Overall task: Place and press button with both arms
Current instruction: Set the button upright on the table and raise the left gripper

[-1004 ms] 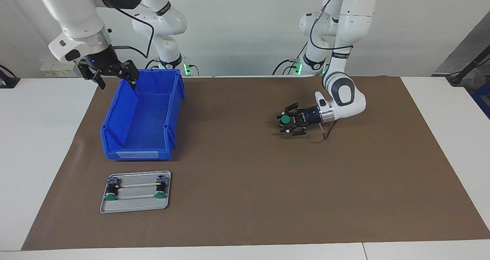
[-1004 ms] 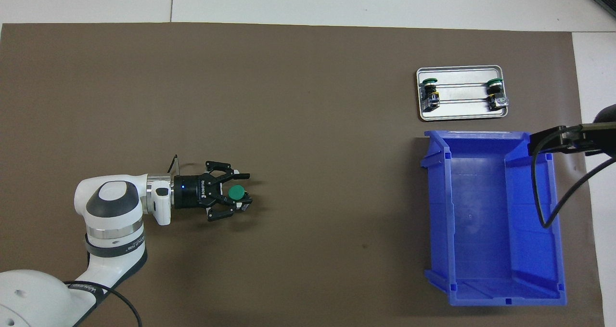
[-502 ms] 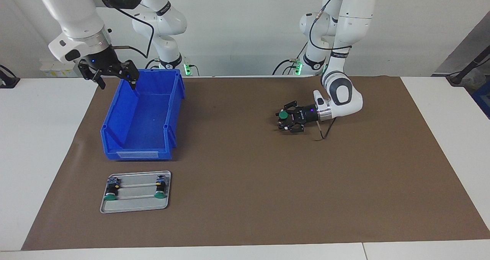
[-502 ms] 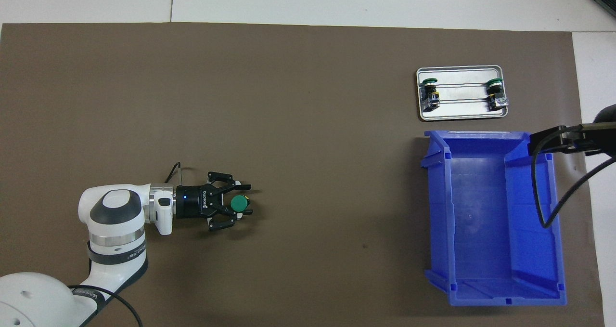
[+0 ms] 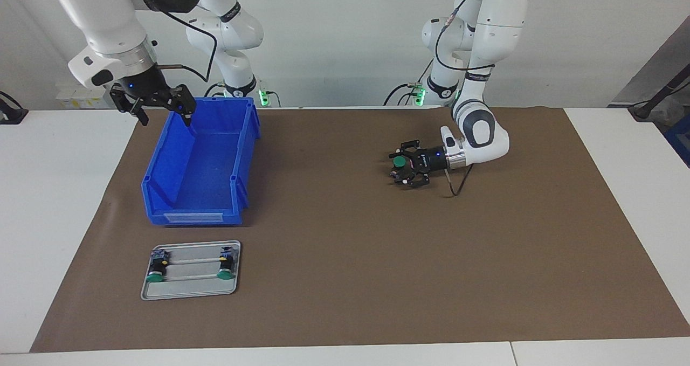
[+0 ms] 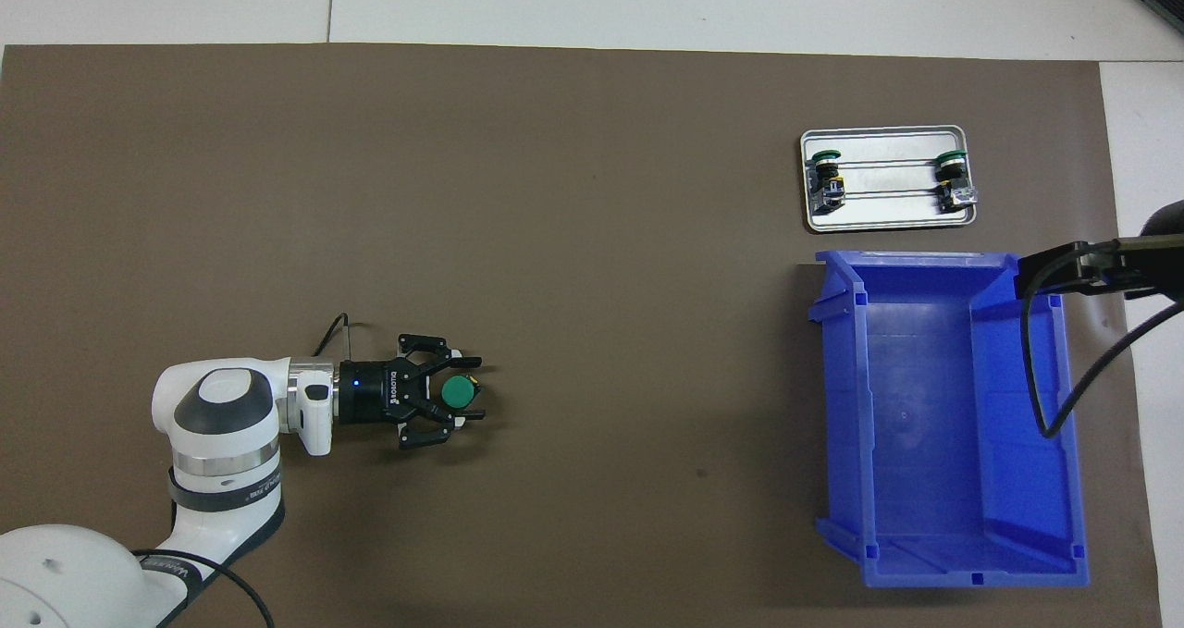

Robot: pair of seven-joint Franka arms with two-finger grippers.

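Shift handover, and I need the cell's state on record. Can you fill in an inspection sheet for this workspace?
Surface: brown mat on a white table.
Job's things: button at the left gripper, green cap up.
Clutter: empty blue bin; metal tray, farther from the robots, with two spare buttons.
Grippers: left gripper low on the mat, grip unclear; right gripper open over the bin's rim, waiting.
Cables: black cable at the left wrist; another cable hangs over the bin.
Surroundings: black equipment and another blue bin at the edge of view.

One camera sits high across the tabletop (image 5: 345, 312), facing the robots. The other looks steeply down from above their end. Both cover most of the brown mat (image 6: 555, 193).
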